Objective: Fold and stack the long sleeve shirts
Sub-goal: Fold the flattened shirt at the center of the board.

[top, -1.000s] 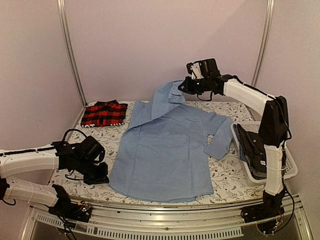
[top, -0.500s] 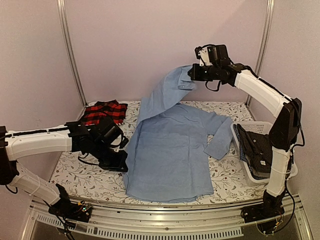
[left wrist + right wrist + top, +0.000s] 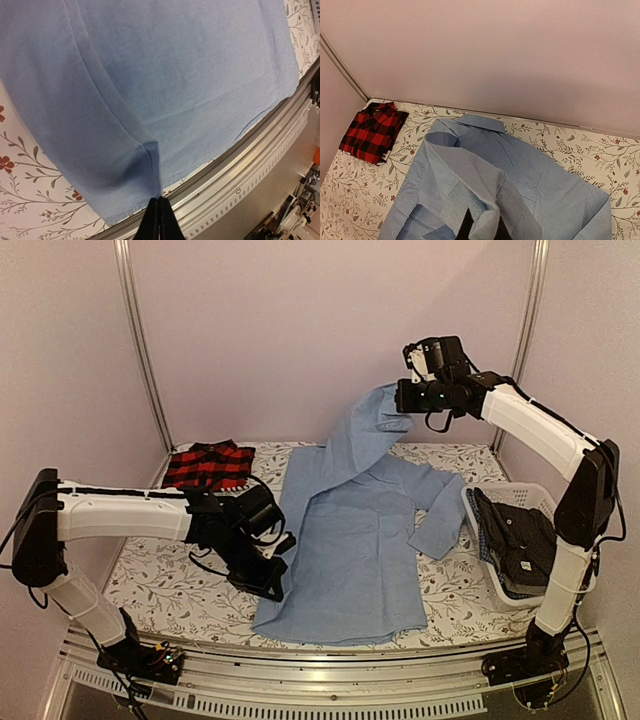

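**Folding the Left Side of the Blue Shirt**

The light blue shirt [image 3: 350,540] lies in the middle of the desk [image 3: 150,590], with its collar at the far side. The left gripper [image 3: 272,578] is down low at the shirt's near left corner. Its jaws are clenched on the hem there. The right gripper [image 3: 410,405] is high up at the far side. Its jaws are pinched on the top left part of the shirt, so a long strip of cloth hangs from it down to the desk.

I think the step in hand is folding the left side of this shirt over its middle. Next, both arms need to carry that edge to the right together and lay it down flat, with no bunching.

The red plaid shirt [image 3: 207,465] sits folded at the far left. Dark shirts [image 3: 515,535] wait in the white basket [image 3: 478,530] on the right.

I cannot read any brand, label or writing anywhere.
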You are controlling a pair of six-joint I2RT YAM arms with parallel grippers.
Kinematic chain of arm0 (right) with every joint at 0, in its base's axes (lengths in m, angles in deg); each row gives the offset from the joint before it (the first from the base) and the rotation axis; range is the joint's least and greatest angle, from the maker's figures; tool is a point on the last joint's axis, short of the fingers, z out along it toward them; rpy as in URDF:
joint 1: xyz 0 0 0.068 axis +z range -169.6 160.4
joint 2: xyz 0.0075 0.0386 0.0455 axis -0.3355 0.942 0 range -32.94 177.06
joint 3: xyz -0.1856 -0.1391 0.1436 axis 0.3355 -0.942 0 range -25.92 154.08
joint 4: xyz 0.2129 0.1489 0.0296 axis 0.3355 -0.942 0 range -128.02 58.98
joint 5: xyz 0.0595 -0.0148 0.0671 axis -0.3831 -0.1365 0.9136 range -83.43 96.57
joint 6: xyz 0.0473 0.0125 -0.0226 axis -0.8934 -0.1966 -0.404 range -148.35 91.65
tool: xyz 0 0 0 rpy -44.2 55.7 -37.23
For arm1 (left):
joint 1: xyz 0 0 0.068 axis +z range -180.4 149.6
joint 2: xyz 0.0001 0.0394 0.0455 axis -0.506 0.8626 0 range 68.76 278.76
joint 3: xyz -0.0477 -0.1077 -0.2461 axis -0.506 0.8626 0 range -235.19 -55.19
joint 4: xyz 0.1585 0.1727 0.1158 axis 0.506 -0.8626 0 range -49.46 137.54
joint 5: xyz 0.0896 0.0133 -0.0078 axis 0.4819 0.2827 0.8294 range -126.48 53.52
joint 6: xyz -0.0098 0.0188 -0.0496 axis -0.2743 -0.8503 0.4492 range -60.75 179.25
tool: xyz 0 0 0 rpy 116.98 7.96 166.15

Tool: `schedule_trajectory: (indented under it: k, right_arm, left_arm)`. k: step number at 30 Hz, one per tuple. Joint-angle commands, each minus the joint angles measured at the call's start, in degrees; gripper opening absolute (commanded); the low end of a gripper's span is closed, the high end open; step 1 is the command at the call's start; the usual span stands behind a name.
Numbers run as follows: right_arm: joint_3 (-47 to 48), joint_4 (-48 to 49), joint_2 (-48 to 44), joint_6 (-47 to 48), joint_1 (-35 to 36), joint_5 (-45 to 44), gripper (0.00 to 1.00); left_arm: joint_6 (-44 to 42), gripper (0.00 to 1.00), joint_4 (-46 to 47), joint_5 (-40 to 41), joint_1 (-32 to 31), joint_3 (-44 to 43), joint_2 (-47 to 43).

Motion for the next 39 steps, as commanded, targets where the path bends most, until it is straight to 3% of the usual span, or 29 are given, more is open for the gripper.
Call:
schedule_trajectory:
  k: [1, 25, 27, 32, 39]
  right_arm:
    - [-0.9, 0.22, -3.21, 0.17, -0.22, -0.67, 0.0]
    - [-4.11, -1.26, -2.79, -1.83, 1.97, 4.88, 0.0]
    - [-4.36, -1.42, -2.67, -1.98, 2.5, 5.1, 0.0]
    - [-6.25, -1.42, -2.62, -2.91, 3.62, 9.47, 0.0]
    - [-10.47, -0.11, -2.07, -5.33, 5.95, 16.75, 0.0]
  left_arm:
    - [-2.3, 0.0, 2.49, -2.7, -1.73, -3.12, 2.64]
    - [-4.73, 0.0, 6.56, -9.64, -3.24, 0.2, 7.5]
    - [-4.77, 0.13, 6.78, -9.51, -3.18, 0.13, 7.59]
    - [-5.15, 0.29, 6.73, -8.21, -2.94, -1.4, 7.01]
    - [-4.76, 0.33, 7.93, -6.96, 0.02, -2.44, 2.99]
